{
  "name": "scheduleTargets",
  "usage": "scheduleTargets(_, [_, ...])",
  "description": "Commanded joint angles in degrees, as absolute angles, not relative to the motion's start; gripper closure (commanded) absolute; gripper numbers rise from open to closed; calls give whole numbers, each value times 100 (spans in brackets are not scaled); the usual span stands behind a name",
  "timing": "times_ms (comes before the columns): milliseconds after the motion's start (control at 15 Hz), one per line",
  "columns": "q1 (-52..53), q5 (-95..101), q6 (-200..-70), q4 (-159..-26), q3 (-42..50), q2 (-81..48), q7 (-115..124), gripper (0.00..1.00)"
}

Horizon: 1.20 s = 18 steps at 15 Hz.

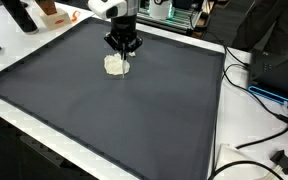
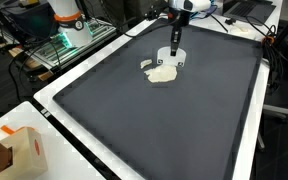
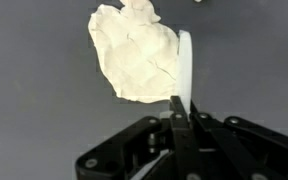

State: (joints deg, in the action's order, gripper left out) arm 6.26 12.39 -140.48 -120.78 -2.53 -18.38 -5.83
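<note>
A flattened piece of white dough (image 3: 134, 55) lies on the dark grey mat (image 1: 134, 120), toward its far side in both exterior views (image 1: 116, 66) (image 2: 161, 73). My gripper (image 3: 181, 108) hangs straight down just beside it, also visible from outside (image 1: 124, 48) (image 2: 174, 55). In the wrist view the two black fingers are pressed together on the near end of a thin white strip (image 3: 186, 65). The strip stands edge-on along the dough's right side. It is a separate piece, a flat white scraper held in my gripper.
A white rim (image 1: 220, 110) borders the mat. Black cables (image 1: 269, 100) and a black block (image 1: 282, 158) lie off one side. A cardboard box with orange marking (image 2: 19, 150) sits at a near corner, and equipment racks (image 2: 64, 40) stand behind.
</note>
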Motion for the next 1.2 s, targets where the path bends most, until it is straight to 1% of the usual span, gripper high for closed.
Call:
scheduleTargets(0, [596, 1372, -14214, -12198, -210, -1813, -520, 99])
scheduleTargets(600, [449, 1222, -14730, -12340, -221, -1973, -675, 99])
scheduleTargets(1133, [353, 986, -14480, -12449, -308, -2020, -869, 99])
